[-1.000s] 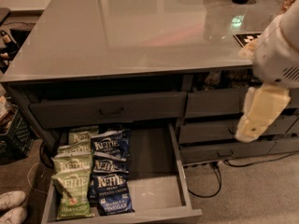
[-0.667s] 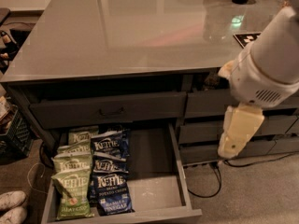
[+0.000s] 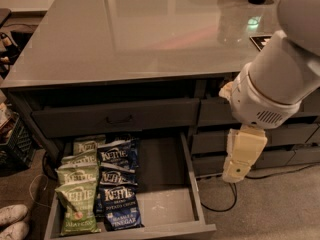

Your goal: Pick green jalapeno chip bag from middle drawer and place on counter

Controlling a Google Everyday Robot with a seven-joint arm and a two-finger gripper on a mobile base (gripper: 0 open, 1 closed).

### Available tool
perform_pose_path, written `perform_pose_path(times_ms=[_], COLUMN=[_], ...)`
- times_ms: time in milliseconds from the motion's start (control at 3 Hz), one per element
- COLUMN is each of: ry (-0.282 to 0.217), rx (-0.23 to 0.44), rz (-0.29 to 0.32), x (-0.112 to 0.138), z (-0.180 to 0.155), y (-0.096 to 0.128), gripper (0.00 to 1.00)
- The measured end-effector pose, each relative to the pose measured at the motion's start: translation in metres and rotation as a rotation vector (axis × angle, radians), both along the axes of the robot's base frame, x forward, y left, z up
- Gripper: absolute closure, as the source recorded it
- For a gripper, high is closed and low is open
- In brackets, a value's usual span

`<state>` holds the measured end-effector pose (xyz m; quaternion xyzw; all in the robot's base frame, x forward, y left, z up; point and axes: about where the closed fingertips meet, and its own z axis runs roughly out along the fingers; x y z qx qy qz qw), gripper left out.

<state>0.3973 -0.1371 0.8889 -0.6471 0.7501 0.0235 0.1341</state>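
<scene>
Gripper point(image 3: 240, 164) has dropped leftward, now lower right beside the middle drawer point(image 3: 160, 204), likely lining up a reach; it is open. Green jalapeno chip bag point(image 3: 77, 211) lies lower left, drawer front.

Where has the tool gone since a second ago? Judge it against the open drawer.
Yes, it moved. The tool has gone left and down in the picture, toward the right wall of the middle drawer, and now hangs just right of it.
</scene>
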Motion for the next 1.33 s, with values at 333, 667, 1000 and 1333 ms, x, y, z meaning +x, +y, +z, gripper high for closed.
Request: perform_pose_path(times_ms=[333, 667, 1000, 1333], ry=[0.040, 0.103, 0.161, 0.164], rx=[0.051, 0.113, 0.155, 0.158], rz=[0.021, 0.034, 0.057, 0.057], x=[-0.003, 0.004, 0.012, 0.013], z=[-0.031, -0.081, -0.121, -0.124], y=[0.018, 0.046, 0.077, 0.078], gripper=[0.00, 0.00, 0.00, 0.00])
